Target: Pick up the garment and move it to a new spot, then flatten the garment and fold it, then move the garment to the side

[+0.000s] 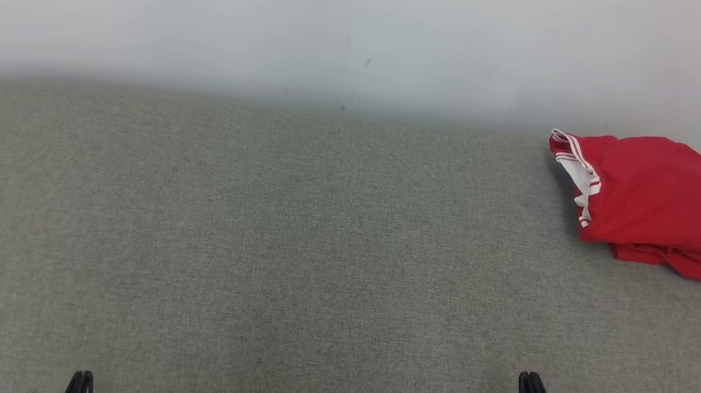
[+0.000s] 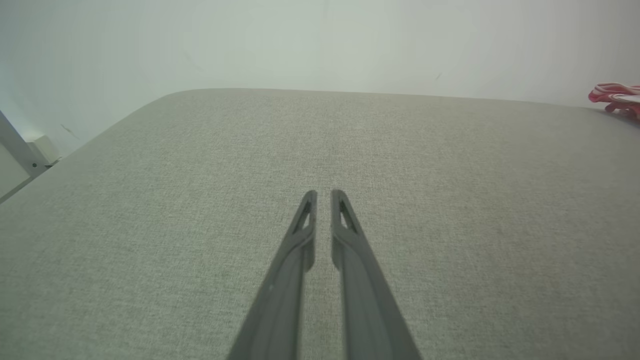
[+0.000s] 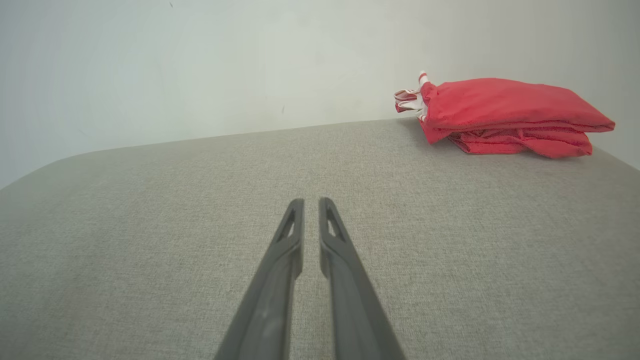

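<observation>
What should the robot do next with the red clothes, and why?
Probably nothing more: just rest both arms. The red garment already lies folded at the far right corner of the grey surface, and the left gripper and right gripper are empty, far from it.

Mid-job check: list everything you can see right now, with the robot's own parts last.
folded red fabric garment with white striped trim: one, red and white, far right corner of the surface, near the wall
woven grey fabric surface: one, grey, under the garment and both grippers
plain wall: one, white, behind the surface
left gripper: one, dark, near left, fingers narrowly apart, holding nothing
right gripper: one, dark, near right, fingers narrowly apart, holding nothing
</observation>
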